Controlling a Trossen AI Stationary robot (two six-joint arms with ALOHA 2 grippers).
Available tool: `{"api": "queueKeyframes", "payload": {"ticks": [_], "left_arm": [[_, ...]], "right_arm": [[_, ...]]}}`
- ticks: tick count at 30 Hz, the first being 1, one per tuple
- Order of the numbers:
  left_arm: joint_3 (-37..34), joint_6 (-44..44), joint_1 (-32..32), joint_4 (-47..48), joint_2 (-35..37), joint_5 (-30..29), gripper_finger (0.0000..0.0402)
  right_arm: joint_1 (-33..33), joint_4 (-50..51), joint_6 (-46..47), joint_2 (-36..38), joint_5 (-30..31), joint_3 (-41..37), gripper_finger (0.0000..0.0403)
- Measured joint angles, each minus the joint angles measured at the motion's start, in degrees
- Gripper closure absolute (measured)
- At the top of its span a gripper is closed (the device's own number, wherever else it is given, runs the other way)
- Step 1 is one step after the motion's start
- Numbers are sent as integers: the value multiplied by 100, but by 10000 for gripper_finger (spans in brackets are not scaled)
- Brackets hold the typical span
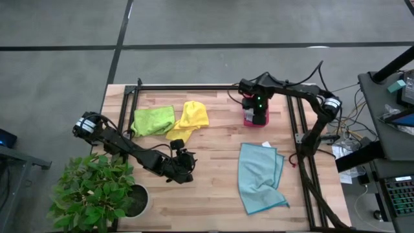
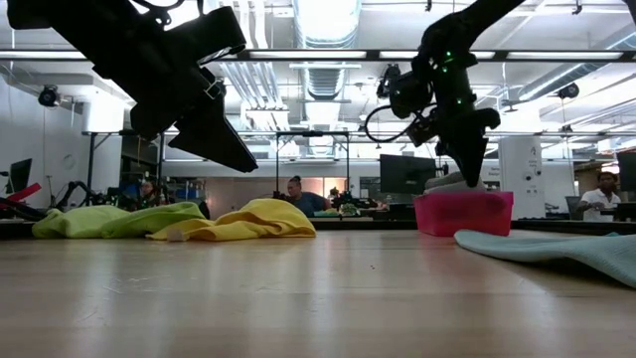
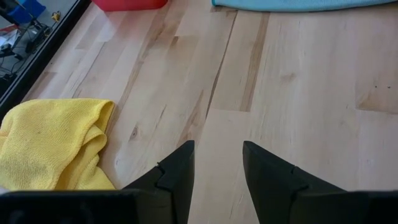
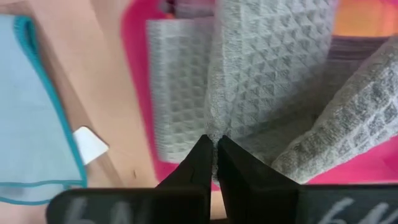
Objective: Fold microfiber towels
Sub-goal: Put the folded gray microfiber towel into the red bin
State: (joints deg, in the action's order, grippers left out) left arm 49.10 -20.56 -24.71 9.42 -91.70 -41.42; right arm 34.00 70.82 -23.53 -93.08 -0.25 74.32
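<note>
A pink-red tray (image 1: 248,120) stands at the far right of the table with a grey waffle towel (image 4: 273,68) in it. My right gripper (image 4: 214,146) hangs over the tray, pointing down, shut on that towel. A light blue towel (image 1: 259,175) lies spread on the table near the right edge. A lime green towel (image 1: 153,120) and a crumpled yellow towel (image 1: 192,118) lie side by side at the far left. My left gripper (image 3: 217,155) hovers open over bare wood just on the near side of the yellow towel (image 3: 53,143), with nothing between its fingers. My right gripper pinches a raised fold of the grey towel (image 4: 219,127) between its two fingertips, from above, pointing down. The cloth runs from the fingertips down into the tray, where the rest of it lies bunched (image 4: 348,124). One layer or several, I cannot tell.
A potted plant (image 1: 97,191) stands at the table's near left corner, beside the left arm. A black frame rail (image 1: 187,87) runs along the far edge and another down the right side (image 1: 303,139). Bare wood lies between the yellow and blue towels.
</note>
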Motion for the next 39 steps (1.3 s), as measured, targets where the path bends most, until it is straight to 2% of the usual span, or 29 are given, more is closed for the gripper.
{"api": "queueKeyframes", "payload": {"ticks": [6, 9, 11, 18, 23, 28, 39], "left_arm": [[0, 0, 0, -1, 0, -1, 281], [0, 0, 0, -1, 0, 1, 281], [0, 0, 2, -1, 0, 0, 281], [0, -2, 0, -14, 0, 0, 281], [0, -2, 2, -23, 0, 1, 281], [0, -2, 2, -37, 0, -1, 281], [0, -2, 2, -37, 0, -80, 281]], "right_arm": [[-255, 40, 46, 0, 135, 0, 394], [-269, -36, 33, 0, 753, 0, 394], [-202, -256, -37, 0, 1136, 0, 394], [230, -1272, -343, -163, 1830, -50, 394], [496, -1436, -392, -372, 1877, -58, 394], [542, -1601, -306, -459, 2542, -61, 394], [542, -1733, -44, -461, 2581, -85, 382]]}}
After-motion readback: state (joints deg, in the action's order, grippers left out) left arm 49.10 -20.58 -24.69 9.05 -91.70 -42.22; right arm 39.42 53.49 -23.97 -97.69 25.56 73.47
